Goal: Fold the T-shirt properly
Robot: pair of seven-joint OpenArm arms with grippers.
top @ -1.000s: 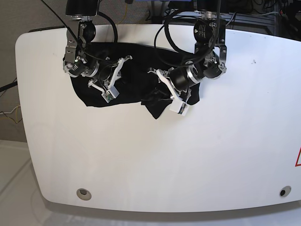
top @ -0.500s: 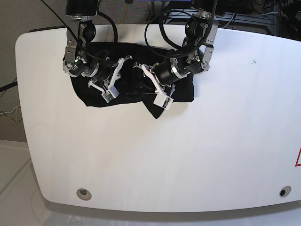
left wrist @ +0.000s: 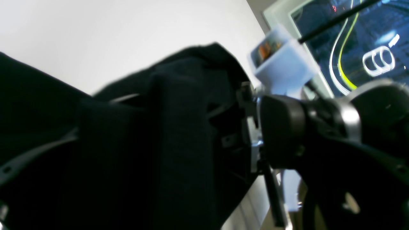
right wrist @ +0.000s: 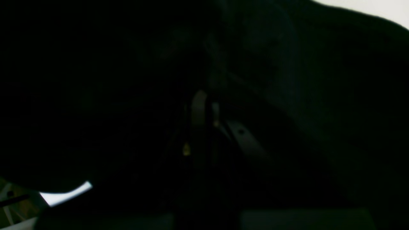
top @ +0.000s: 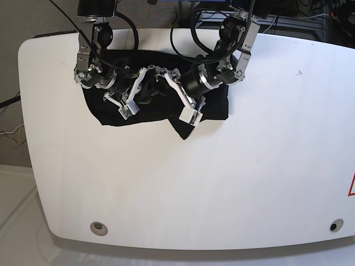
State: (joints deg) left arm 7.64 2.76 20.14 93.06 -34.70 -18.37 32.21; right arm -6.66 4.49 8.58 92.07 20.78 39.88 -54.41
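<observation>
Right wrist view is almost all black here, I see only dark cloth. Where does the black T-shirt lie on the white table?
Observer: In the base view, the black T-shirt lies bunched along the far edge of the white table.
Operator: Where is the other arm?
Observer: The left gripper is over the shirt's middle, and its white fingers look spread apart.
Operator: Is cloth on it?
Observer: In the left wrist view, a fold of the shirt drapes right in front of that camera.
Operator: And my gripper?
Observer: The right gripper is low over the shirt's other half, jaws closed. I cannot tell whether it is pinching cloth.
</observation>
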